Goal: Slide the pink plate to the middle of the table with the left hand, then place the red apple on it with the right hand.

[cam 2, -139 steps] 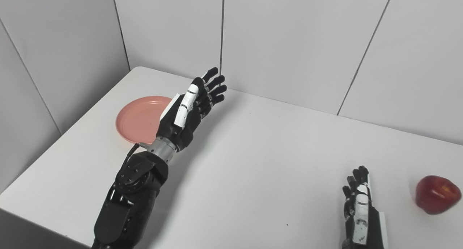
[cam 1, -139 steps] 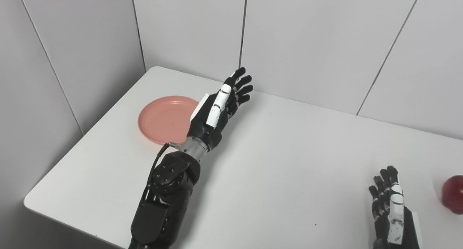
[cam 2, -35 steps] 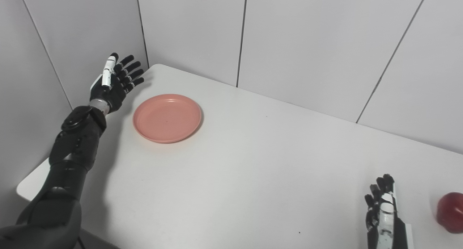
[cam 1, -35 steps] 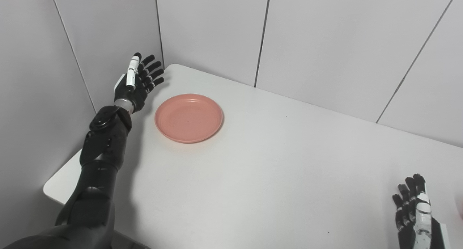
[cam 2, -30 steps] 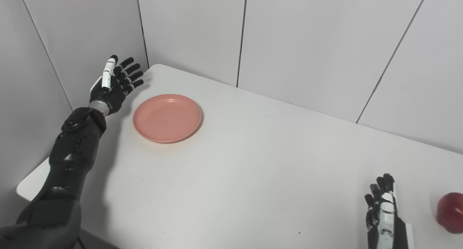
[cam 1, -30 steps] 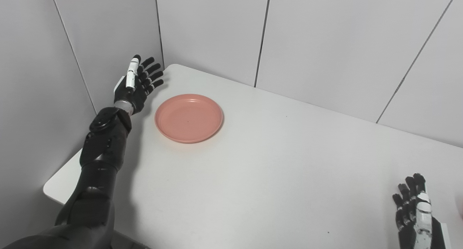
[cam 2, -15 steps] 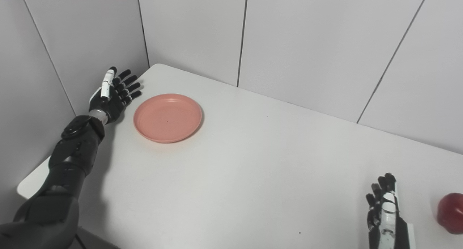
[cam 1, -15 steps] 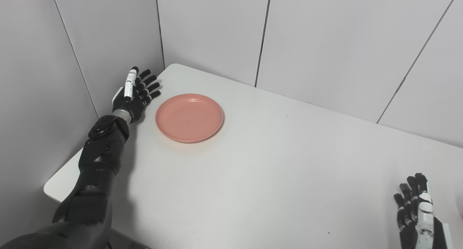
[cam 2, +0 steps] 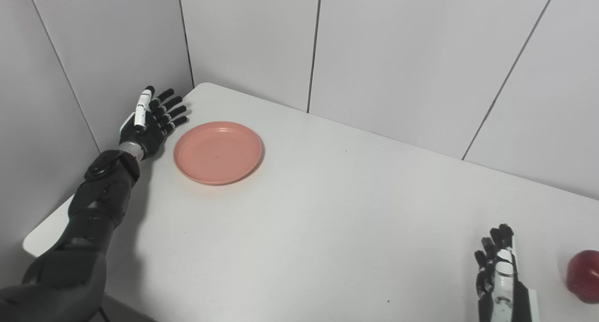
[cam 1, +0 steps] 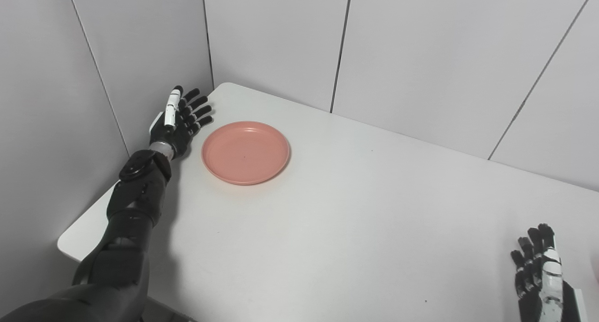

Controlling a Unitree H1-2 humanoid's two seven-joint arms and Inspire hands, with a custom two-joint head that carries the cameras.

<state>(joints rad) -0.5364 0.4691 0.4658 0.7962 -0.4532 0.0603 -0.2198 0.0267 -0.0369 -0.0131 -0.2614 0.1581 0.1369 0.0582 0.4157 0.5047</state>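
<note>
Pink plate [cam 1: 245, 152]: flat salmon-pink, no pattern, one tiny dark speck near centre. Red apple [cam 2: 583, 269] deep red, glossy; table [cam 1: 355, 219] plain white with a few small dark specks, wall panels [cam 1: 412, 55] pale grey with thin dark seams. Left hand [cam 1: 178, 121] and right hand [cam 2: 500, 279]: black with white segments along one digit, arms matte black.

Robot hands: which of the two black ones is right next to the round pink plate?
The left hand, open with fingers spread, sits just beside the round pink plate near the table's far left corner. The right hand waits far off, near the red apple.
</note>
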